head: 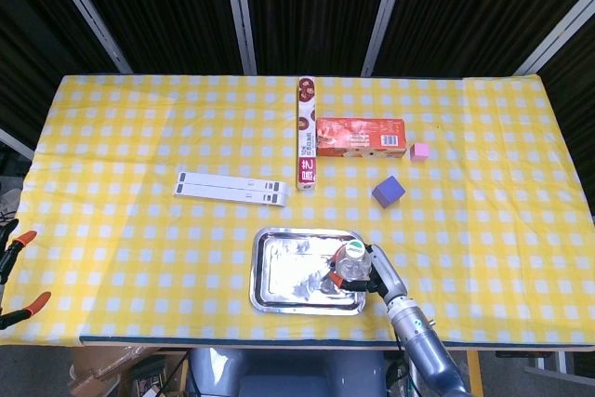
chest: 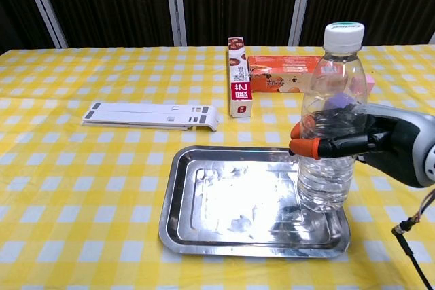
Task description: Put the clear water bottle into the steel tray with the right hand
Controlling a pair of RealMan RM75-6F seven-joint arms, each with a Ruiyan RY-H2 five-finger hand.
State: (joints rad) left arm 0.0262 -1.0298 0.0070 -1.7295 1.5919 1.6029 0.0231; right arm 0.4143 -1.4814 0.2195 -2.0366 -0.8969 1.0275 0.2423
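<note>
The clear water bottle with a white cap stands upright on the right part of the steel tray. My right hand grips it around the middle, orange fingertips wrapped on its left side. From the head view the bottle shows cap-up at the tray's right edge, with the right hand around it. My left hand appears only in the head view.
A white flat stand lies left of the tray's far side. Behind stand a long red-and-white box, an orange carton, a purple cube and a small pink cube. The orange fingertips of my left hand are at the table's left edge.
</note>
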